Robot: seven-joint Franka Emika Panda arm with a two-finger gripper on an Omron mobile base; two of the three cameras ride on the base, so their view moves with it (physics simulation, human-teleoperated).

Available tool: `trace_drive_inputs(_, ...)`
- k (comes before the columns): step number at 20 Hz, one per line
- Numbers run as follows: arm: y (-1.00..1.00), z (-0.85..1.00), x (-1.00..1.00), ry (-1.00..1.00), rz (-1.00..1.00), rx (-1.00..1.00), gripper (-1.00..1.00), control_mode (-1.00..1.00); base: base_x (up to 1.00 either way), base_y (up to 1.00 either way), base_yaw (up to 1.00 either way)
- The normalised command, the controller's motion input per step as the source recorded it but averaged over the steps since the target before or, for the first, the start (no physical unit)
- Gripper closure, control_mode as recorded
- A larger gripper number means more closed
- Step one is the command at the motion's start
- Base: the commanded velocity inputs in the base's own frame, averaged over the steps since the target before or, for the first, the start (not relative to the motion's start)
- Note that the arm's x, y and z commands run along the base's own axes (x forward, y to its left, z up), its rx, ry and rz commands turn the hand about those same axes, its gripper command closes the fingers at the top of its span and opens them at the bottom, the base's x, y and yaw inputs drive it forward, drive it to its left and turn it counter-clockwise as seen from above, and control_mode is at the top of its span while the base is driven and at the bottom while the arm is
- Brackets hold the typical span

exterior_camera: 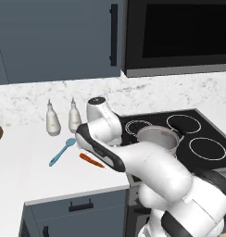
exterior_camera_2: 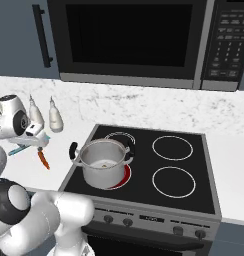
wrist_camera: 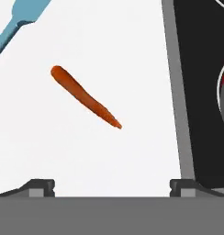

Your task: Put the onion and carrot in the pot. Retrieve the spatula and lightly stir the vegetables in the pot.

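The orange-red carrot (wrist_camera: 85, 97) lies flat on the white counter (wrist_camera: 132, 55), slanting across the hand view. My gripper (wrist_camera: 111, 188) hangs above it, open wide, with nothing between its fingertips. The carrot (exterior_camera: 91, 160) sits just left of the stove, also seen beside my hand in the right base view (exterior_camera_2: 43, 159). The light blue spatula (exterior_camera: 63, 151) lies on the counter a little beyond the carrot, its handle (wrist_camera: 13, 27) in the upper left of the hand view. The steel pot (exterior_camera_2: 103, 162) stands on the front left burner. A small yellowish spot on its floor looks like the onion (exterior_camera_2: 101, 164).
Two white bottles (exterior_camera: 53, 121) (exterior_camera: 74, 118) stand at the back of the counter near the wall. The black stove top (exterior_camera_2: 169, 170) lies to the right, its raised grey edge (wrist_camera: 176, 92) close to the carrot. A microwave (exterior_camera_2: 129, 40) hangs overhead.
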Motion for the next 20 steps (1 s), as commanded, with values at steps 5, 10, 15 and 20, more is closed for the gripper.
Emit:
trace_drive_inputs(5,0.3,-0.76,0.78,0.06,0.18,-0.12,-1.0,-1.0,0.0,0.0,0.0)
trace_drive_inputs(10,0.27,-0.57,0.58,0.09,0.11,0.0,-1.0,-1.0,0.0,0.0,0.0)
trace_drive_inputs(15,0.23,-0.51,0.47,0.09,0.06,0.0,-1.0,-1.0,0.0,0.0,0.0)
trace_drive_inputs(20,0.26,-0.43,0.22,0.01,0.01,0.0,-1.0,-1.0,0.0,0.0,0.0)
